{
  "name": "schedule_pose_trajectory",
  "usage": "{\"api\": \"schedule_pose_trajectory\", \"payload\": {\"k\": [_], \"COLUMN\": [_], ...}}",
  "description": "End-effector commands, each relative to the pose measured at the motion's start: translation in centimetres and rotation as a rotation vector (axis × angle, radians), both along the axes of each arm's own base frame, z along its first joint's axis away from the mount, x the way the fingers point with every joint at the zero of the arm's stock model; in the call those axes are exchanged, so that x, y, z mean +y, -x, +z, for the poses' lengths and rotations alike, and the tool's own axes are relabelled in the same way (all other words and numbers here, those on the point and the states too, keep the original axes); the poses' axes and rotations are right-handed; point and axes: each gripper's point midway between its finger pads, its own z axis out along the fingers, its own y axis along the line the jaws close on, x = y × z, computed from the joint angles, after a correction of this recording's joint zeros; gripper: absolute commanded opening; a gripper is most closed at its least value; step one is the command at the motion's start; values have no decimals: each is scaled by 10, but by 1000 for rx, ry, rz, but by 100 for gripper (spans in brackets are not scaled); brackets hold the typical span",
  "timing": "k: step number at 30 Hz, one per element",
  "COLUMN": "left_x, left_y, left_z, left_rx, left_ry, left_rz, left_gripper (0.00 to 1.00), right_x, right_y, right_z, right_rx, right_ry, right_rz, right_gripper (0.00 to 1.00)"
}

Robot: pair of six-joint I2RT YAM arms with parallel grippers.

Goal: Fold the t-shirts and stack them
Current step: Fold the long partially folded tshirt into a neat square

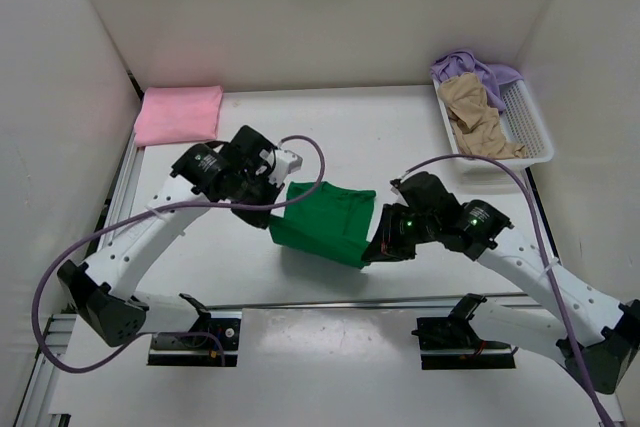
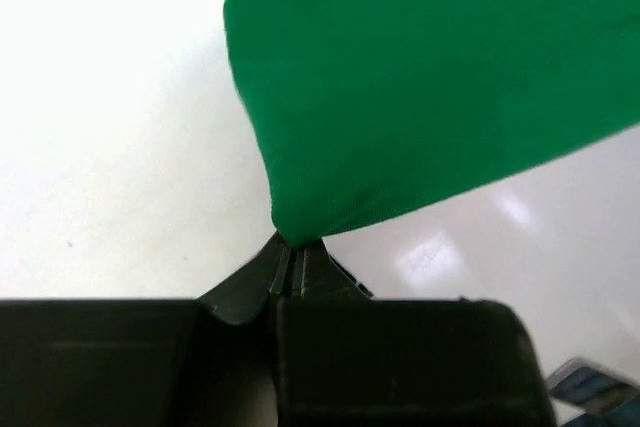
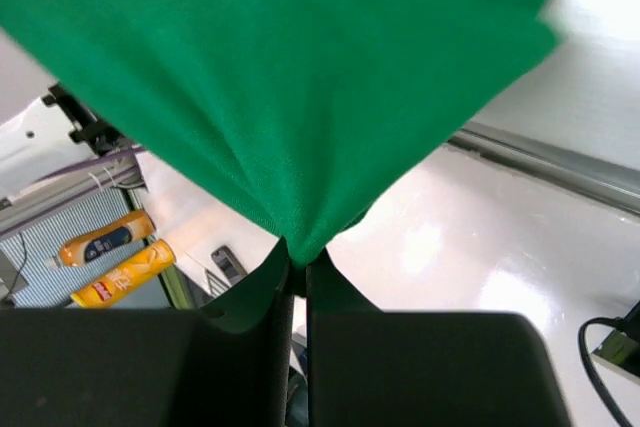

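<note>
Left pincer (image 2: 292,247) and right pincer (image 3: 297,261) pinch green t-shirt (image 1: 325,222) corners, seemingly aloft.

Bright overhead light is washing the white desk (image 2: 100,147) almost featureless in both wrist views, glare patches are shining beside the green shirt (image 3: 300,97), a soft shadow is lying beneath it in the top view, and the left hand (image 2: 290,272) and right hand (image 3: 297,277) are looking blurred close-up.

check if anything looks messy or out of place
Nothing spilled or damaged. The tan shirt and lavender shirt lie crumpled in the basket far right, lavender draping over its far rim. The pink shirt sits folded far left; the green shirt hangs gripped at two corners.
</note>
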Motion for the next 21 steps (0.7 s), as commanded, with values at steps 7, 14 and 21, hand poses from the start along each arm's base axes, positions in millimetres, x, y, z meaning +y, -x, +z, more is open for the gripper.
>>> {"api": "schedule_pose_trajectory", "payload": {"k": [7,14,21], "left_x": [1,-4,-8], "left_y": [-37,-93,-138], "left_z": [8,3,-8], "left_rx": [44,16,11], "left_ry": [-34,-16,-1], "left_rz": [76,159,212], "left_gripper": [10,10,10], "right_x": [-16,-21,-34], "right_y": [-33,-78,-120], "right_z": [-20,-30,-59], "right_rx": [36,49,121], "right_ry": [59,-2,16], "right_rz": [-1,-60,-111], "right_gripper": [0,0,0]}}
